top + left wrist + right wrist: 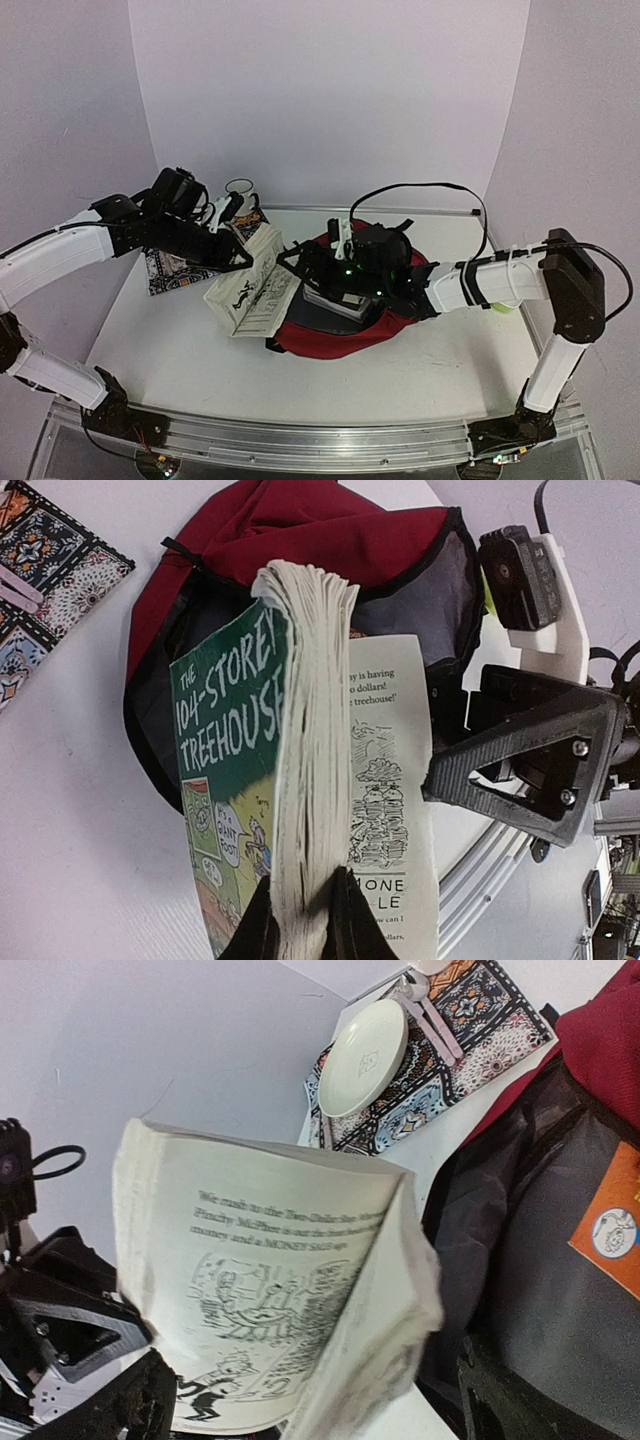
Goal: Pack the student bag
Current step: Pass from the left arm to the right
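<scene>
At the mouth of the red bag [330, 340], lying open mid-table, the left gripper [305, 920] pinches a paperback [230, 730] by its pages; the right gripper [318, 262] hangs spread wide, grasping nothing. Next, I judge, the paperback needs closing and sliding inside.

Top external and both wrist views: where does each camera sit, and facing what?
Top external: above and behind, facing down on the table; left arm, right arm show.
Left wrist: on left arm, facing the student bag; left tool clamps the book.
Right wrist: on right arm, facing the book; right tool, open, shows.
All three share the book.
</scene>
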`<action>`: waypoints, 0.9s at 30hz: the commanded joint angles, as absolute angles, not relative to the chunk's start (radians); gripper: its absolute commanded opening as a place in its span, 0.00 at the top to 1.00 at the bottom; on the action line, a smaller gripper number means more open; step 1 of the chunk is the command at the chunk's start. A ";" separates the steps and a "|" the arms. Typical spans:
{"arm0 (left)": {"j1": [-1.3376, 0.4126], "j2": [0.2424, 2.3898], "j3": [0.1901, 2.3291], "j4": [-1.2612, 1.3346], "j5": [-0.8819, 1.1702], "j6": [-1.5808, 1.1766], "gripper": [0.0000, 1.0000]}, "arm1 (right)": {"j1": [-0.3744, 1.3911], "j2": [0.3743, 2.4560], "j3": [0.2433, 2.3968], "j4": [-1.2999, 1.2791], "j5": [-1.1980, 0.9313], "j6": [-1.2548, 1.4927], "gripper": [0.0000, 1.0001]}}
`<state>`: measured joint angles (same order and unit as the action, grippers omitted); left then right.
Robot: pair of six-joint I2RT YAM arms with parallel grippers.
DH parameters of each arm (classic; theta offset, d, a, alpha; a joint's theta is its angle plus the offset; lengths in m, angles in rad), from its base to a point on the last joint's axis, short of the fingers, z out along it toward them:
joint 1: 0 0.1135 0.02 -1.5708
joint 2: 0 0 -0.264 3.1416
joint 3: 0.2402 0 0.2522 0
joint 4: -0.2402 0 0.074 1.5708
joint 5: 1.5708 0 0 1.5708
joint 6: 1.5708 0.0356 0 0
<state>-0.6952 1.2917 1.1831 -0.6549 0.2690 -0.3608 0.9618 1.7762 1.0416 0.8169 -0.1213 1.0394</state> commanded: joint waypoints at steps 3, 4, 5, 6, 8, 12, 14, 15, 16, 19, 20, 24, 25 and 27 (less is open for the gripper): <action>-0.713 1.308 1.147 -0.440 0.352 -0.364 1.00 | 0.970 1.816 1.115 0.978 -0.163 1.109 0.02; -0.719 1.316 1.141 -0.431 0.349 -0.366 1.00 | 0.970 1.822 1.118 0.989 -0.166 1.118 0.02; -0.727 1.323 1.135 -0.420 0.344 -0.368 1.00 | 0.971 1.830 1.122 0.997 -0.169 1.128 0.02; -0.738 1.330 1.131 -0.412 0.339 -0.369 1.00 | 0.972 1.837 1.127 0.998 -0.170 1.138 0.02; -0.762 1.347 1.126 -0.402 0.317 -0.368 1.00 | 0.975 1.846 1.136 0.996 -0.166 1.146 0.02; -0.819 1.389 1.127 -0.392 0.244 -0.365 1.00 | 0.983 1.846 1.120 0.955 -0.120 1.186 0.02; -0.857 1.410 1.129 -0.389 0.196 -0.365 1.00 | 0.986 1.835 1.091 0.921 -0.081 1.218 0.02; -0.874 1.419 1.132 -0.389 0.173 -0.363 1.00 | 0.986 1.826 1.074 0.909 -0.062 1.231 0.02; -0.893 1.428 1.134 -0.388 0.149 -0.361 1.00 | 0.987 1.817 1.056 0.893 -0.042 1.245 0.02; -0.955 1.453 1.139 -0.386 0.072 -0.349 0.98 | 0.987 1.787 1.017 0.843 -0.001 1.281 0.02; -0.973 1.462 1.141 -0.387 0.054 -0.343 0.97 | 0.987 1.782 1.016 0.819 0.000 1.285 0.02; -1.035 1.493 1.153 -0.385 -0.029 -0.330 0.96 | 0.987 1.774 1.053 0.709 -0.004 1.277 0.07; -1.048 1.502 1.156 -0.385 -0.051 -0.330 0.96 | 0.987 1.770 1.060 0.684 -0.003 1.273 0.09; -1.070 1.520 1.167 -0.385 -0.080 -0.325 0.94 | 0.986 1.765 1.068 0.651 -0.004 1.270 0.12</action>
<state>-1.0277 1.5067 1.1160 -0.4827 0.0041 -0.3555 0.9825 1.8362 1.0187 0.7252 -0.0291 1.2687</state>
